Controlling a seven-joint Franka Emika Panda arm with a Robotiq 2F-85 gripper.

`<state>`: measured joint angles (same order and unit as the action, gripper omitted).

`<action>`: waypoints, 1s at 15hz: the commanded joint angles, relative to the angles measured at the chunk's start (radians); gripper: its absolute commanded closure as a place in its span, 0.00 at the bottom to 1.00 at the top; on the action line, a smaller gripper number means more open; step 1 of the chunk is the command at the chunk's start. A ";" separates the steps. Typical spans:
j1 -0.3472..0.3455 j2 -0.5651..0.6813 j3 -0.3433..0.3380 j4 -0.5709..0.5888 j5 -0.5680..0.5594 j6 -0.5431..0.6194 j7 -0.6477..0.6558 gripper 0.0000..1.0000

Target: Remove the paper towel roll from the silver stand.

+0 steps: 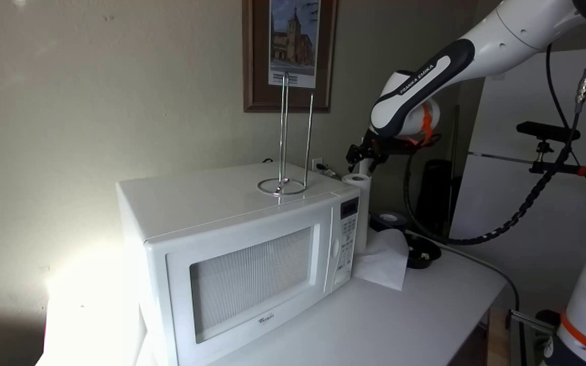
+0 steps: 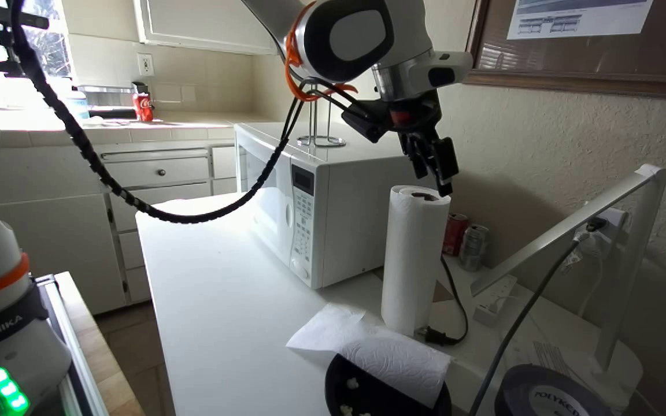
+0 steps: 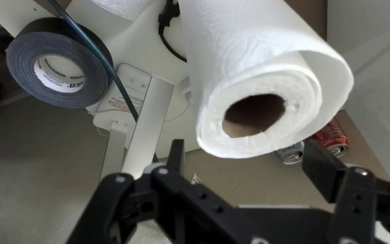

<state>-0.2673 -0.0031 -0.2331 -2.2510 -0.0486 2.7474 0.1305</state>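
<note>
The paper towel roll (image 1: 362, 218) stands upright on the table beside the microwave, off the stand. It also shows in an exterior view (image 2: 411, 260) and in the wrist view (image 3: 235, 47), where its open brown core faces the camera. The silver stand (image 1: 283, 132) is bare on top of the microwave; its ring base (image 2: 322, 144) shows in an exterior view, the upright partly hidden by the arm. My gripper (image 1: 363, 163) is open and empty, just above the roll's top. It also shows in an exterior view (image 2: 432, 182) and in the wrist view (image 3: 244, 149), fingers apart.
The white microwave (image 1: 252, 274) stands next to the roll. A loose paper sheet (image 2: 367, 341) lies over a black bowl (image 2: 347, 398). A white lamp (image 2: 570, 225), tape roll (image 2: 541, 398), red can (image 2: 454, 234) and silver can (image 2: 473, 248) are near the wall.
</note>
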 commanded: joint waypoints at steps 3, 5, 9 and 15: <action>0.012 -0.064 -0.002 0.041 0.038 -0.044 -0.015 0.00; 0.011 -0.095 0.000 0.069 0.026 -0.094 -0.007 0.00; 0.016 -0.164 0.006 0.138 0.033 -0.314 -0.005 0.00; 0.012 -0.219 0.026 0.210 -0.028 -0.560 0.033 0.00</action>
<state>-0.2561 -0.2027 -0.2177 -2.0484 -0.0484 2.2448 0.1407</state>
